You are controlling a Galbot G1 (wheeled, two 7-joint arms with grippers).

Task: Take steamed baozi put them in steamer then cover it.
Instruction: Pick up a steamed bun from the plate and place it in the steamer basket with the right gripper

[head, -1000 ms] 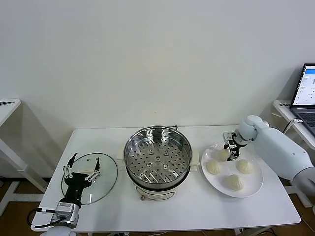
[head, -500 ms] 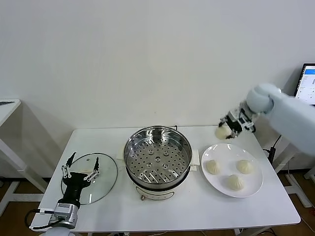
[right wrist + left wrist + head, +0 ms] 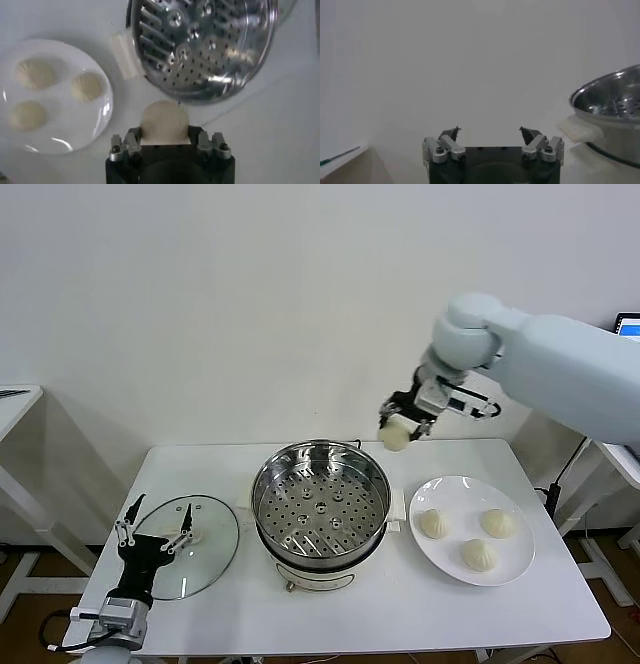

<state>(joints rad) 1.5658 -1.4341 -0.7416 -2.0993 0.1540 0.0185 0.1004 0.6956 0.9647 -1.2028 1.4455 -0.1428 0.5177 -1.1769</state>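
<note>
1. steamer (image 3: 320, 509) at the centre of the head view: round, shiny stainless steel, with a perforated tray inside, a white base and a white side handle toward the plate.
2. right gripper (image 3: 405, 424) up in the air, right of centre in the frame, above the steamer's far right rim; its fingers are clamped on one smooth, cream-white baozi (image 3: 395, 436).
3. three more baozi (image 3: 478, 555), round with pinched tops, lie apart from one another on a flat glossy white plate (image 3: 520, 569) at the right of the table.
4. left gripper (image 3: 155, 534) at the lower left, fingers spread wide and holding nothing, over a round clear glass lid (image 3: 215, 554) lying flat.
5. white, smooth table (image 3: 400, 614); no readable writing anywhere.
</note>
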